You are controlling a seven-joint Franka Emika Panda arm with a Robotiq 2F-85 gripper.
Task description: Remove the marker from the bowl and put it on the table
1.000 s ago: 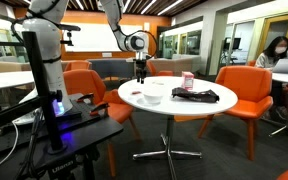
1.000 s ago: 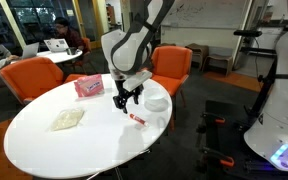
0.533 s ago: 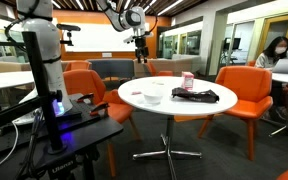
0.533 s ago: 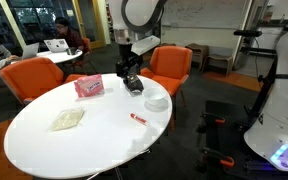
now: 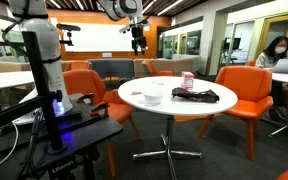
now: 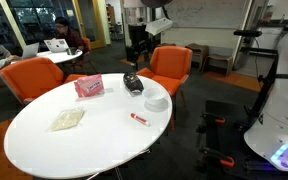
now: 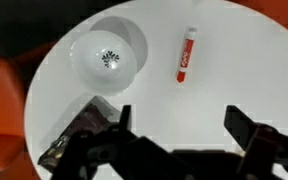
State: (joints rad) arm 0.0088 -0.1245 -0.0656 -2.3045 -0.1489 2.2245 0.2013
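tool: jaws spread wide, empty, high above the bench
marker: flat on the bench, near the bowl, not touching
bowl: empty
step: placement likely done
next move: probably nothing beyond keeping clear of the marker

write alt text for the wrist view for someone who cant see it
Seen from above, a red marker lies on the round white table, beside an empty white bowl. The open gripper hangs above them, with a black shiny packet at lower left.
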